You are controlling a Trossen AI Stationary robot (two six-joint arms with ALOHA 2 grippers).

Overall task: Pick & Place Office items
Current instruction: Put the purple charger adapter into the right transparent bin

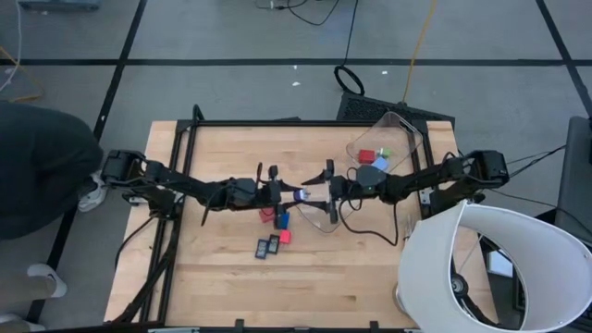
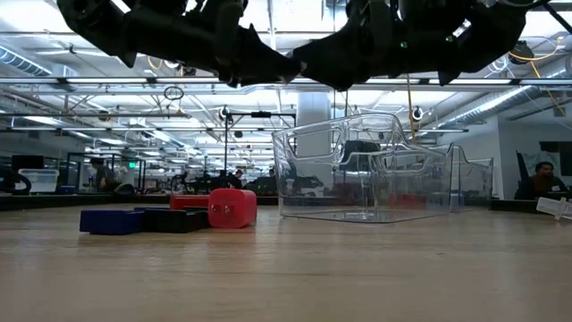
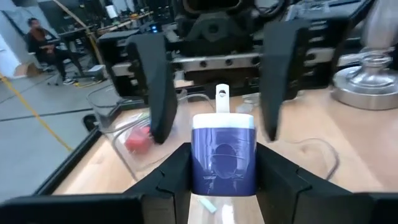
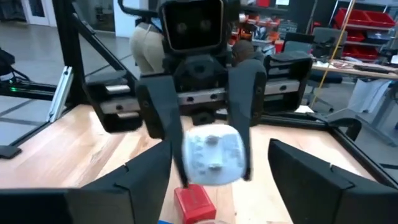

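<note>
My left gripper (image 1: pixel 292 195) hovers over the table's middle, shut on a purple block with a white end (image 3: pixel 222 155). My right gripper (image 1: pixel 326 191) faces it from the table's right, open; its fingers (image 3: pixel 155 81) stand on either side of the block's white end, apart from it. Below them, red blocks (image 1: pixel 268 215), a blue block (image 1: pixel 282 222) and two dark flat rectangles (image 1: pixel 268 246) lie flat on the wood. Inside the clear bin (image 1: pixel 407 139) sit a red (image 1: pixel 367 156), a green and a blue piece. My left gripper pinches the purple block by its two side faces (image 3: pixel 198 165) between both fingers. The fingers come level from the table's left. The block is lifted clear of the table, its white end (image 4: pixel 211 152) pointing at my right gripper.
The clear bin (image 2: pixel 366 179) stands right of centre toward the far edge. A large white round shade (image 1: pixel 490 268) fills the near right corner. A person in dark clothing (image 1: pixel 37 166) stands beyond the left edge. Bare wood (image 1: pixel 213 277) lies near left.
</note>
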